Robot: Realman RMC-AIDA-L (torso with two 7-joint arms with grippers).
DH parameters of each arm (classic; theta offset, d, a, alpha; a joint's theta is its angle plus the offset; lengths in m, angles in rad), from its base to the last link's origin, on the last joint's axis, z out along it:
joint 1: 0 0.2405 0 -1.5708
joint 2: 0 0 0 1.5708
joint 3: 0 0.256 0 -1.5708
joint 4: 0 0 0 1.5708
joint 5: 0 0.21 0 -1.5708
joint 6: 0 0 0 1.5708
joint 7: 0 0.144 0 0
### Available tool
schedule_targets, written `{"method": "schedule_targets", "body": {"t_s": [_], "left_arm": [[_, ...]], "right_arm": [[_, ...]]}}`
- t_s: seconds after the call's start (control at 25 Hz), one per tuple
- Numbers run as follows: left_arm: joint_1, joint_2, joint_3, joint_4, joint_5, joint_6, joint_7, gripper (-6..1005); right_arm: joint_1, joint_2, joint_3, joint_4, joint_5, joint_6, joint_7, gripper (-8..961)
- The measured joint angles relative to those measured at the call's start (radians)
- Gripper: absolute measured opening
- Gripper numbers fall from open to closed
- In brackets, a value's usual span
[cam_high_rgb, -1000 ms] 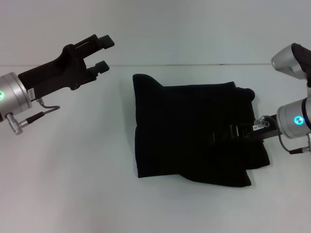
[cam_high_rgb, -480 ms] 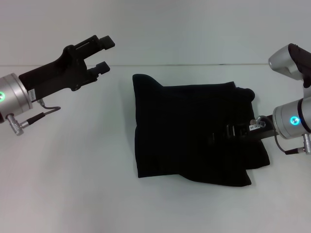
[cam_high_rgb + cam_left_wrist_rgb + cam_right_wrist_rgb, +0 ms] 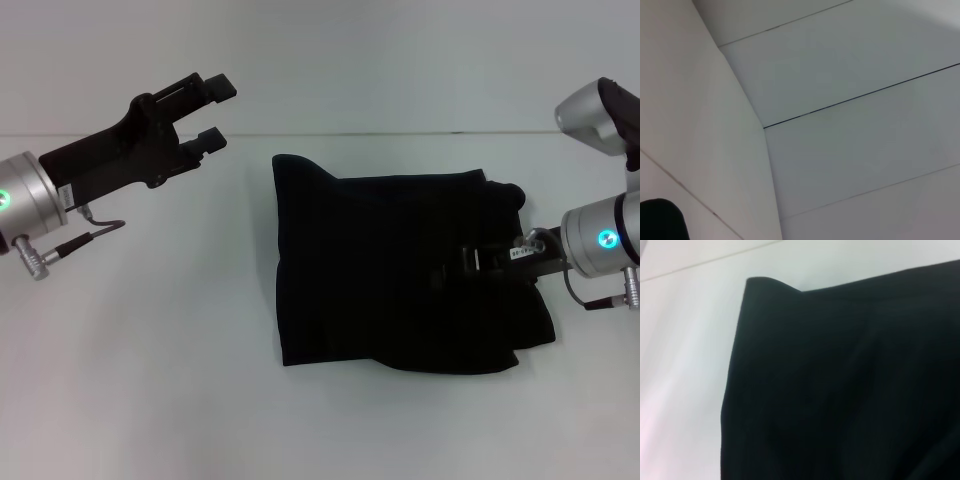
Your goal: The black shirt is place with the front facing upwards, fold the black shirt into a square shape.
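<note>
**Black shirt folded on counter; right end effector over its right side**

Position: The black shirt (image 3: 400, 270) lies on the white counter (image 3: 150, 380), centre to right of centre in the head view. The right end effector (image 3: 470, 265) reaches in from the right and sits low over the right half of the cloth, its dark fingers merging with the fabric. Its fingers are closing, with only a small gap left between them; cannot tell whether they are pinching cloth. The left end effector (image 3: 213, 112) hangs in the air well to the left of the shirt, apart from it, its two fingers spread with a clear gap between them and nothing held.

Appearance: The shirt is folded into a rough, nearly square block. Left edge fairly straight, with a raised rounded corner at the far left. Near edge uneven, with a notch toward the right. A small bump of cloth shows at the far right corner. Surface plain black; no lettering or label visible. The right wrist view shows the black shirt (image 3: 850, 385) filling most of the picture, one rounded corner against the counter.

Surroundings: The left wrist view shows pale panels (image 3: 850, 150) with thin dark seams, and a dark rounded shape in the lower left corner. Nothing stands between the left end effector and the shirt.
</note>
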Motion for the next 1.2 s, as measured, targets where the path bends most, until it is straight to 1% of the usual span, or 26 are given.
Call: {"method": "schedule_targets", "body": {"t_s": [0.12, 0.24, 0.36, 0.48, 0.64, 0.76, 0.8, 1.08, 1.2], "left_arm": [[0.002, 0.0, 0.0, 0.0, -0.002, 0.0, 0.0, 844], [0.004, 0.0, 0.0, 0.0, -0.005, 0.001, 0.0, 844], [0.005, 0.001, -0.001, 0.0, -0.014, 0.001, 0.001, 844], [0.006, 0.003, -0.001, 0.0, -0.019, 0.001, 0.001, 844], [0.009, 0.003, -0.002, 0.0, -0.026, 0.003, 0.001, 844], [0.012, 0.003, -0.003, 0.0, -0.031, 0.004, 0.003, 844], [0.012, 0.003, -0.005, 0.0, -0.031, 0.004, 0.004, 844], [0.004, 0.004, -0.011, 0.0, -0.031, 0.003, 0.008, 843], [0.004, 0.005, -0.011, 0.0, -0.031, -0.002, 0.009, 843]], "right_arm": [[-0.001, -0.004, 0.0, -0.006, 0.003, -0.003, 0.0, 135], [-0.002, -0.007, 0.001, -0.027, 0.004, -0.01, 0.0, 129], [-0.002, -0.012, 0.001, -0.106, 0.004, -0.04, 0.009, 122], [0.008, -0.024, 0.001, -0.183, 0.004, -0.084, 0.038, 124], [0.023, -0.04, -0.009, -0.232, -0.016, -0.122, 0.079, 127], [0.024, -0.046, -0.011, -0.23, -0.065, -0.099, 0.099, 129], [0.024, -0.047, -0.01, -0.21, -0.091, -0.073, 0.103, 129], [0.026, -0.048, -0.011, -0.126, -0.109, -0.025, 0.099, 134], [0.026, -0.052, -0.01, -0.108, -0.11, -0.02, 0.104, 136]]}}
